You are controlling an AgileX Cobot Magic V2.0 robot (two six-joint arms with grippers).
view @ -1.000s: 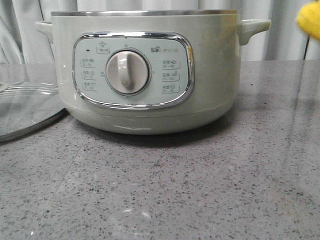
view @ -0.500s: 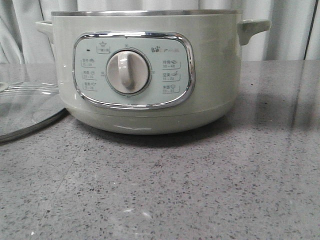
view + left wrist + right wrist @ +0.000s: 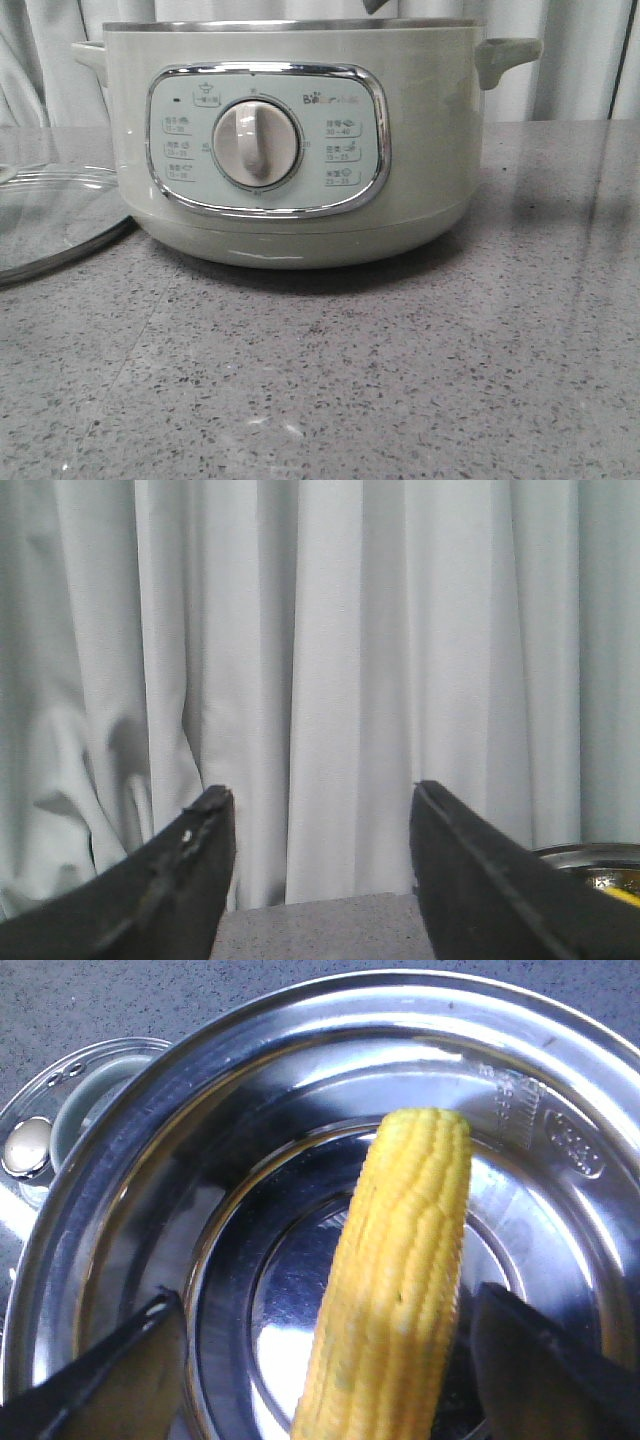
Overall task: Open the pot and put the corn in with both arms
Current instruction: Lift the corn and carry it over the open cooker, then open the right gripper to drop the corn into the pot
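Note:
The pale-green pot (image 3: pixel 280 140) stands uncovered on the grey table, its dial facing me. In the right wrist view its shiny steel inside (image 3: pixel 250 1160) fills the frame. The yellow corn (image 3: pixel 400 1280) is in the pot's bowl between my right gripper's (image 3: pixel 328 1295) fingers. These are spread wide, with a broad gap on one side of the cob, which is close to the other finger (image 3: pixel 540 1360). A dark tip (image 3: pixel 375 5) shows above the pot's rim. My left gripper (image 3: pixel 322 790) is open and empty, facing the curtain; the pot's rim (image 3: pixel 590 855) shows beside it.
The round glass lid (image 3: pixel 50 215) with its metal rim lies on the table left of the pot; part of it also shows in the right wrist view (image 3: pixel 60 1120). A pale curtain (image 3: pixel 580 70) hangs behind the table.
The corn was at the front view's upper right edge earlier and has left that view. A dark tip now shows above the pot's rim.

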